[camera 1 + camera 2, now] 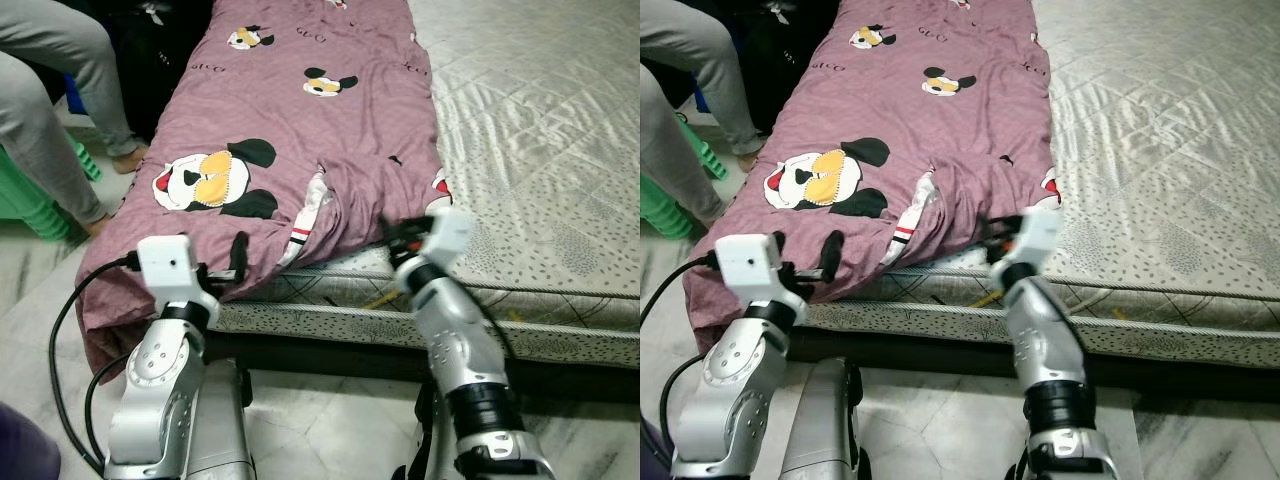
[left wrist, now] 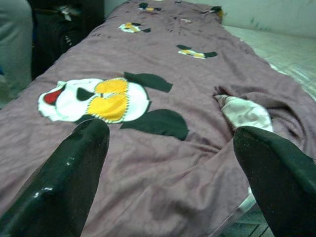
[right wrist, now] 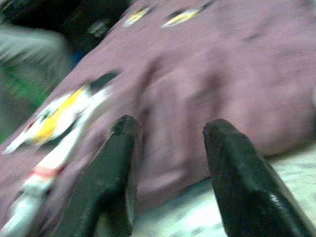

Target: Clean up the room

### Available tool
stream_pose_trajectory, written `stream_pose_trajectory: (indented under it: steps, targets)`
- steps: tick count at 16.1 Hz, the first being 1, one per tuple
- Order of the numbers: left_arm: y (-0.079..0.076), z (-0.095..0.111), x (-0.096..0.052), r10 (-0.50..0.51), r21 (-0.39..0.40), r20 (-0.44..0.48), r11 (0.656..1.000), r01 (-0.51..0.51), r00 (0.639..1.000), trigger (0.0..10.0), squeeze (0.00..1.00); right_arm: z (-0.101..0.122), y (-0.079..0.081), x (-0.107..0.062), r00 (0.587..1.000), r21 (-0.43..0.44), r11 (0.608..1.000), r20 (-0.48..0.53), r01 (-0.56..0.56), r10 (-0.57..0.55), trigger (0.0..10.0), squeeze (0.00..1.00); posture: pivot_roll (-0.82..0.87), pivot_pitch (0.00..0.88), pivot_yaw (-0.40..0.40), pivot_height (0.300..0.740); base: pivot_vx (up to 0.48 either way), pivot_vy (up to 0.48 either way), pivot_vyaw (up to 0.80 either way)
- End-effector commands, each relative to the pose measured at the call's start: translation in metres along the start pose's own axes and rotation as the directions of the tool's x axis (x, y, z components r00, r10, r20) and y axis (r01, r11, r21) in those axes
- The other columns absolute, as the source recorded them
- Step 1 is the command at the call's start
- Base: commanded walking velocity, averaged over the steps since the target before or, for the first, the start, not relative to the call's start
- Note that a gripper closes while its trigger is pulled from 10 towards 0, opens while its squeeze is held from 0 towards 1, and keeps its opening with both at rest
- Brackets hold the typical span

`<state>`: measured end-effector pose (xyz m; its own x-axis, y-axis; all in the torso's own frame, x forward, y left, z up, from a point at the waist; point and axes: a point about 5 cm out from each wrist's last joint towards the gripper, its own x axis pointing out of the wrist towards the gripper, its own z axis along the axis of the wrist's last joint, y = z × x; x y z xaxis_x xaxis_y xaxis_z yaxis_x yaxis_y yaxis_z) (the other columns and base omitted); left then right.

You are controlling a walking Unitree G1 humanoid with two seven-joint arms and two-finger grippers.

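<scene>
A purple blanket (image 1: 300, 120) printed with cartoon mice covers the left strip of the bed. Its near edge is rumpled and hangs over the mattress side, and a white-and-red fold (image 1: 312, 215) shows at the crease. My left gripper (image 1: 803, 250) is open, low at the blanket's near left edge, its fingers (image 2: 74, 168) wide apart over the cloth. At the blanket's near right corner my right gripper (image 3: 170, 148) is open too, with the cloth just beyond its fingertips (image 3: 121, 131). That wrist view is blurred.
A pale quilted mattress (image 1: 540, 130) fills the right side, and its speckled side panel (image 1: 330, 320) faces me. At the left a person's grey-trousered legs (image 1: 60, 110) rest bare feet on the floor beside a green stool (image 1: 25, 200). A marble floor (image 1: 320, 420) lies below.
</scene>
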<state>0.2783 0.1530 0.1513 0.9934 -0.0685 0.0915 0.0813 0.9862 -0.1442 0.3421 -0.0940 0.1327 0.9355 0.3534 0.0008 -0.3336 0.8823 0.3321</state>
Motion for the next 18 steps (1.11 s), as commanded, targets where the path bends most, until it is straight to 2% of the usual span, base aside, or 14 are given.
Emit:
stream_pose_trajectory:
  steps: [1, 2, 3, 7, 11, 12, 13, 14, 15, 18]
  targets:
    - [0.002, -0.002, 0.000, 0.004, 0.004, -0.006, 1.000, -0.004, 1.000, 10.0, 0.00, -0.011, 0.015, 0.001, 0.993, -0.050, 0.995, -0.082, -0.087, 0.082, 10.0, 1.00, 0.02, 0.125, 0.051, 0.500, 0.000, 0.000, 0.00]
    - [0.002, -0.001, 0.000, 0.006, 0.007, -0.005, 1.000, -0.006, 1.000, 10.0, 0.00, -0.012, 0.024, 0.003, 0.992, -0.090, 0.990, -0.076, -0.112, 0.106, 10.0, 1.00, 0.03, 0.130, 0.052, 0.500, 0.000, 0.000, 0.00]
    - [0.003, -0.001, -0.001, 0.007, 0.008, -0.005, 1.000, -0.007, 1.000, 10.0, 0.00, -0.009, 0.028, 0.006, 0.993, -0.052, 0.993, -0.059, -0.109, 0.106, 10.0, 1.00, 0.04, 0.132, 0.052, 0.500, 0.000, 0.000, 0.00]
    - [0.008, -0.001, -0.012, 0.016, 0.024, -0.022, 1.000, -0.016, 1.000, 10.0, 0.00, 0.001, 0.046, 0.017, 0.994, -0.010, 0.994, -0.027, -0.108, 0.107, 10.0, 1.00, 0.07, 0.155, 0.058, 0.500, 0.000, 0.000, 0.00]
    - [0.006, -0.001, -0.014, 0.013, 0.030, -0.030, 0.999, -0.012, 0.999, 10.0, 0.00, -0.002, 0.046, 0.031, 0.997, -0.022, 0.999, -0.075, 0.031, -0.033, 10.0, 1.00, 0.09, 0.171, 0.067, 0.500, 0.000, 0.000, 0.00]
    - [0.006, 0.000, -0.016, 0.012, 0.032, -0.031, 0.999, -0.011, 0.999, 10.0, 0.00, -0.003, 0.043, 0.034, 0.993, -0.042, 0.996, -0.085, 0.079, -0.082, 10.0, 0.94, 0.10, 0.174, 0.067, 0.500, 0.000, 0.000, 0.00]
    - [0.006, 0.001, -0.017, 0.013, 0.034, -0.031, 0.999, -0.011, 0.999, 10.0, 0.00, -0.002, 0.042, 0.035, 0.991, -0.050, 0.994, -0.084, 0.097, -0.101, 10.0, 0.54, 0.11, 0.180, 0.068, 0.500, 0.000, 0.000, 0.00]
    - [0.008, 0.002, -0.021, 0.020, 0.040, -0.035, 0.999, -0.018, 0.999, 10.0, 0.00, 0.000, 0.039, 0.037, 0.990, -0.051, 0.991, -0.067, 0.121, -0.125, 10.0, 0.00, 0.12, 0.186, 0.067, 0.500, 0.000, 0.000, 0.00]
    - [0.013, 0.001, -0.029, 0.034, 0.050, -0.051, 0.998, -0.031, 0.998, 10.0, 0.00, 0.002, 0.033, 0.038, 0.985, -0.052, 0.986, -0.060, 0.156, -0.159, 10.0, 0.00, 0.13, 0.205, 0.065, 0.500, 0.000, 0.000, 0.00]
    - [0.010, -0.001, -0.039, 0.039, 0.043, -0.073, 0.998, -0.036, 0.997, 10.0, 0.00, 0.007, 0.028, 0.041, 0.979, -0.040, 0.981, -0.056, 0.192, -0.194, 10.0, 0.00, 0.14, 0.235, 0.062, 0.500, 0.000, 0.000, 0.00]
